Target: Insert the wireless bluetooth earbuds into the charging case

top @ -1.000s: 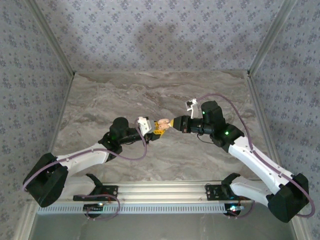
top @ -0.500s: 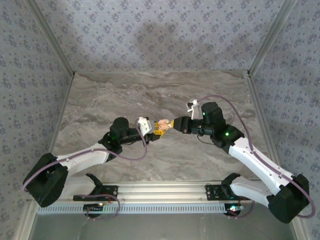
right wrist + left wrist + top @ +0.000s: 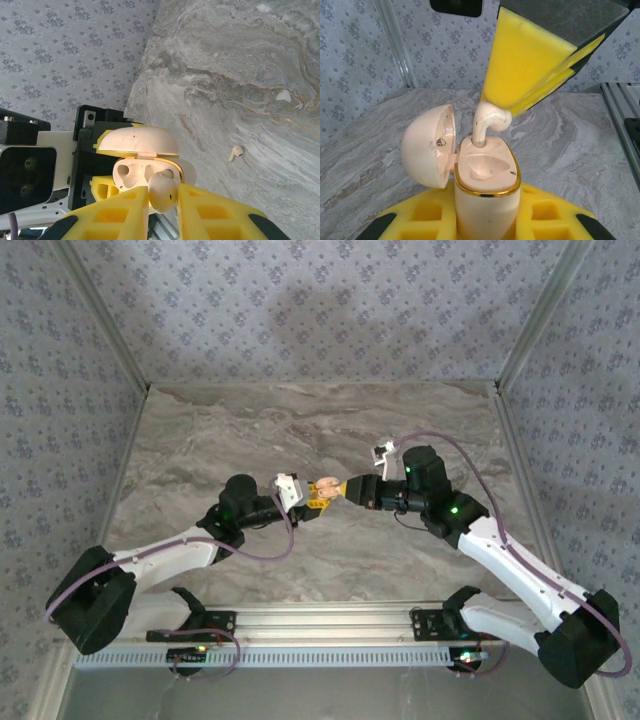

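One earbud [image 3: 487, 120] is pinched in the right gripper [image 3: 163, 205], its stem tip set in a socket of the open charging case [image 3: 485, 200], which the left gripper [image 3: 314, 496] clamps above the middle of the worktop [image 3: 200, 440]. Seating looks unfinished. A second earbud [image 3: 236, 151] lies loose on the worktop, well apart from the case and not yet fetched.
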Robot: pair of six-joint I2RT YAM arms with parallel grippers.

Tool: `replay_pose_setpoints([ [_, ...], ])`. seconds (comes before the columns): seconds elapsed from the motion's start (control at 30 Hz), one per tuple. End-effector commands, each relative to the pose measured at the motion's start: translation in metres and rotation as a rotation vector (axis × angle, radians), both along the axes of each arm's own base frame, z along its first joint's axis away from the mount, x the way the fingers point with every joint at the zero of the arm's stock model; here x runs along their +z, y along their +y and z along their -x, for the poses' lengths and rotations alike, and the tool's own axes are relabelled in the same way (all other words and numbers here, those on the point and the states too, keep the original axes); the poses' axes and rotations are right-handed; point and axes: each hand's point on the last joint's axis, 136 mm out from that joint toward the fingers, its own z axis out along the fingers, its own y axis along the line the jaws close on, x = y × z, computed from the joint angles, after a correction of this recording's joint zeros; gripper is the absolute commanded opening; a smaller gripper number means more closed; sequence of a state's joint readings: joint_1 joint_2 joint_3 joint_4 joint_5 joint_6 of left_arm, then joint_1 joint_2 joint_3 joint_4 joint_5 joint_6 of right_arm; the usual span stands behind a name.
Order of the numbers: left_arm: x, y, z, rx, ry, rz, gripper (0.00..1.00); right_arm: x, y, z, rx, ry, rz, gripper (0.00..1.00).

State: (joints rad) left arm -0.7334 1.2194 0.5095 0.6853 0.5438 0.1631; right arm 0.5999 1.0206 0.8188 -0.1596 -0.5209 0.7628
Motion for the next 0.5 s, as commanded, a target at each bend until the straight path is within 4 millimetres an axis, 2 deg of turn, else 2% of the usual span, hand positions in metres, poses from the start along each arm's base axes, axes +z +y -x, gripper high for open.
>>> replay_pose_setpoints([
  [0.0,0.0240,-0.0015,0.0013,-0.004,-0.055,0.056,0.12,0.0099,0.0070,0.0122,0.057,-0.009,-0.048,0.24],
  [0.23,0.0219,-0.0020,0.0011,-0.003,-0.051,0.052,0.12,0.0113,0.0091,0.0149,0.069,-0.008,-0.057,0.23],
  [0.47,0.0210,-0.0024,0.0007,-0.004,-0.048,0.051,0.12,0.0100,0.0082,0.0169,0.069,-0.006,-0.048,0.29],
])
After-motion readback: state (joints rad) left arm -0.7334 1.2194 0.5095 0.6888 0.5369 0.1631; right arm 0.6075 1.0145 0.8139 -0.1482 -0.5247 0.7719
